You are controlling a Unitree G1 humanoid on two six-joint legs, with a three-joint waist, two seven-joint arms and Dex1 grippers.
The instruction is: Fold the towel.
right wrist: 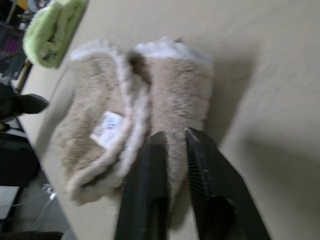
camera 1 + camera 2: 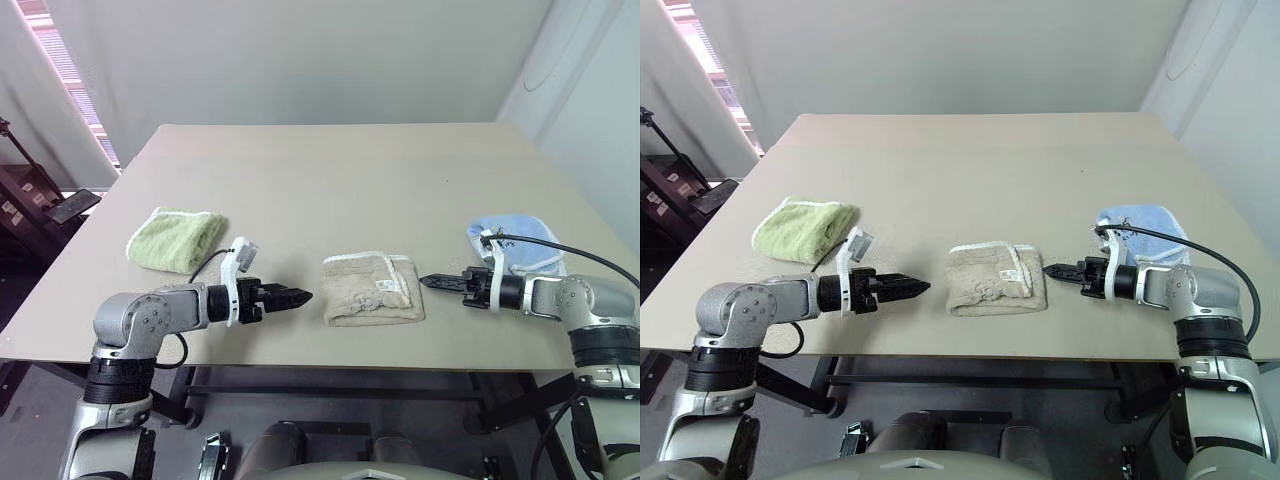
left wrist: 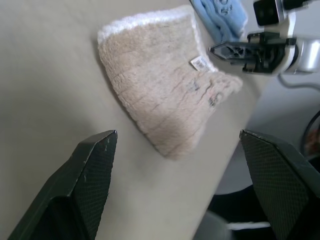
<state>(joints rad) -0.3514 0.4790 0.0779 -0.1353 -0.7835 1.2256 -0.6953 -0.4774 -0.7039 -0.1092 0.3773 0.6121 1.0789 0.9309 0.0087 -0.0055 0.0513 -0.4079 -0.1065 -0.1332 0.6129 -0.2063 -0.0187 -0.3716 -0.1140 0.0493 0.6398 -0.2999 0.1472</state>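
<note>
The towel (image 2: 372, 288) is beige with white edging and lies folded into a small bundle near the table's front edge, a white label (image 1: 106, 128) on top. My left gripper (image 2: 300, 297) hovers just left of it and points at it. Its fingers (image 3: 95, 175) are spread wide with nothing between them. My right gripper (image 2: 425, 281) hangs just right of the towel and points at its right edge without touching it. Its two fingers (image 1: 155, 165) are drawn together with only a thin slit between them, and they hold nothing.
A folded light-green towel (image 2: 175, 238) lies at the left of the tan table (image 2: 320, 170). A folded light-blue towel (image 2: 515, 245) lies at the right, behind my right wrist. The table's front edge runs just below the beige towel.
</note>
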